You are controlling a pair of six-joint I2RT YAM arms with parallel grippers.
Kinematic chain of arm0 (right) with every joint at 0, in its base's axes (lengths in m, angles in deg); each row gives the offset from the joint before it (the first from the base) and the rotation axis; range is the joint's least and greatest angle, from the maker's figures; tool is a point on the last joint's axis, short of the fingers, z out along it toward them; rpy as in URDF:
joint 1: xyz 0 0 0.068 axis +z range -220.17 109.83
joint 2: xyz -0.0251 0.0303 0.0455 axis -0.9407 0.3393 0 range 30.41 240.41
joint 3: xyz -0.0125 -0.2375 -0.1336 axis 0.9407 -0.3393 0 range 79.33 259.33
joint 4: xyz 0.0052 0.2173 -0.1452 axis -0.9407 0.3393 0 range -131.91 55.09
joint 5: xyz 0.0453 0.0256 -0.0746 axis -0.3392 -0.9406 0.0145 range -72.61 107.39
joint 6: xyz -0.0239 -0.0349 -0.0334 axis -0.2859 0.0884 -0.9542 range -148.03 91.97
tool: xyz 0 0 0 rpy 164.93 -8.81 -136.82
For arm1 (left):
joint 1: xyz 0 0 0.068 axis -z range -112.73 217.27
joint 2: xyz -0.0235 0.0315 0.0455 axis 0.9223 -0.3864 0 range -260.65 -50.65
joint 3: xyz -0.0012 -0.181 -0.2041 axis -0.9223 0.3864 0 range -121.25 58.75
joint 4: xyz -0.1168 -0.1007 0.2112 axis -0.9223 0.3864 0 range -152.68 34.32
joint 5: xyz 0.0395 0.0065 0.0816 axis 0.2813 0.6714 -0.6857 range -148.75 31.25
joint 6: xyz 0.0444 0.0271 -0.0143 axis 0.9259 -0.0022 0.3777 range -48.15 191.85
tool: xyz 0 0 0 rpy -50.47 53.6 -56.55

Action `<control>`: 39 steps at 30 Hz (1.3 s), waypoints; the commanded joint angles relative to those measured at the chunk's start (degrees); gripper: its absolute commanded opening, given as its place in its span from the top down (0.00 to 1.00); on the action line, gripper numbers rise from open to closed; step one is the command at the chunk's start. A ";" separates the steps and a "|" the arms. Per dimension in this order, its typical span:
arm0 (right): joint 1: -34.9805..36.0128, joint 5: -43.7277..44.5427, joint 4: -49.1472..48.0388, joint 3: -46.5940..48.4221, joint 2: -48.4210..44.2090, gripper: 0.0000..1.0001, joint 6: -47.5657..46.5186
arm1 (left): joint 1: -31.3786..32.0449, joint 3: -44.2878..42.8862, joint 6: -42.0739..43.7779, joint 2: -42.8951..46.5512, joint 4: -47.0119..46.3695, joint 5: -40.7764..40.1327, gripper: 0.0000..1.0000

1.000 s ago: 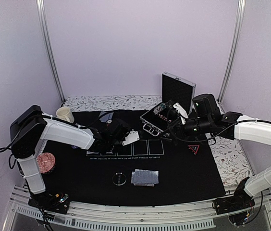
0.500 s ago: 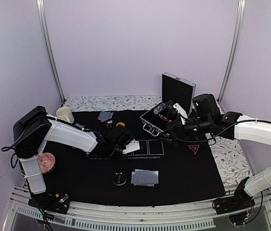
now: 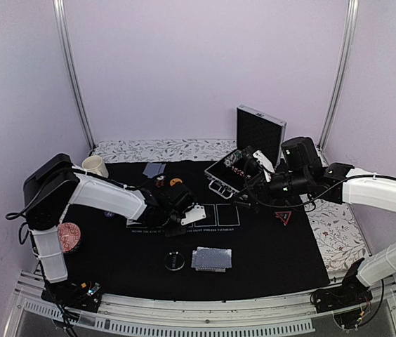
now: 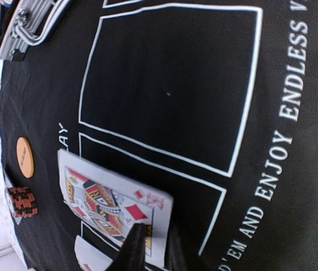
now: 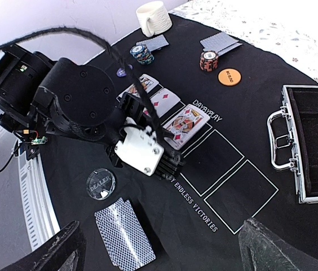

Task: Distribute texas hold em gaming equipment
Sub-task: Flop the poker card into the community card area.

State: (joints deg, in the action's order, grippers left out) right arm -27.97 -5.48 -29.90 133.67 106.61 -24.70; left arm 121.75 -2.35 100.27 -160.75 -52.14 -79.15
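A face-up diamond court card (image 4: 111,206) lies flat in the third of the row of white boxes (image 4: 170,84) printed on the black mat. The left gripper (image 4: 156,251) sits low at that card's near edge, its jaws only a slit apart; I cannot tell whether they pinch the card. Two more face-up cards (image 5: 163,99) fill the boxes to the left. The orange disc (image 5: 229,76) lies beyond the row, and the face-down deck (image 5: 122,231) lies in front of it. The right gripper (image 5: 167,251) hangs off the row's right end, jaws spread wide, holding nothing.
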 commanded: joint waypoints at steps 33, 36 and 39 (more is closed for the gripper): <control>-17.15 26.72 18.90 6.45 22.40 0.01 7.72 | -13.26 -2.53 -28.22 25.05 11.34 18.32 0.16; -17.43 27.72 17.25 7.34 25.67 0.01 11.63 | -13.34 -2.30 -28.42 24.43 12.03 17.78 0.15; -17.42 28.85 13.75 6.03 25.91 0.00 17.31 | -13.35 -1.78 -28.27 24.44 12.05 17.55 0.15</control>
State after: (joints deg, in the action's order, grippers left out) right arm -45.11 20.90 -12.31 139.20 131.99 -14.97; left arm 108.28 -4.30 72.95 -135.59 -40.93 -61.88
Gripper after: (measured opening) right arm 0.990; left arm 0.846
